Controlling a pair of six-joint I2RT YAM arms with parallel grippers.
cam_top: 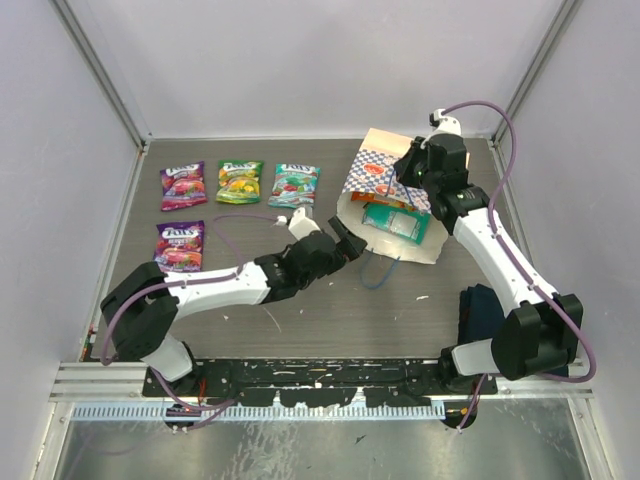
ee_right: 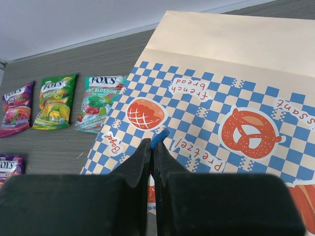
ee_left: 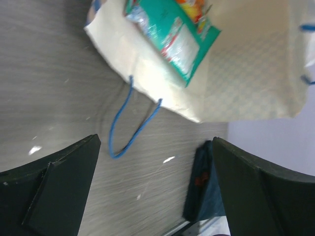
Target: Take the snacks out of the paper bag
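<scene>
**A:** Where's the next snack?

**B:** A teal packet (cam_top: pixel 392 222) lies flat just inside the mouth of the bag (cam_top: pixel 385 170). The bag is on its side right of centre on the surface (cam_top: pixel 300 310). Four packets (cam_top: pixel 240 181) are already laid out at the far left.

**A:** End effectors?

**B:** The right end effector (ee_right: pixel 152 150) is pinched together on the upper blue handle (ee_right: pixel 160 136), holding the mouth up. The left end effector (cam_top: pixel 345 245) is spread wide and empty, just short of the mouth.

**A:** Risks?

**B:** I'd guess the glossy packet slides deeper if it's pushed rather than pinched. The left one could also nip the bag's lower lip, or snag the loose handle (ee_left: pixel 125 128) and drag the bag. If the thin cord slips, the mouth drops shut.
</scene>
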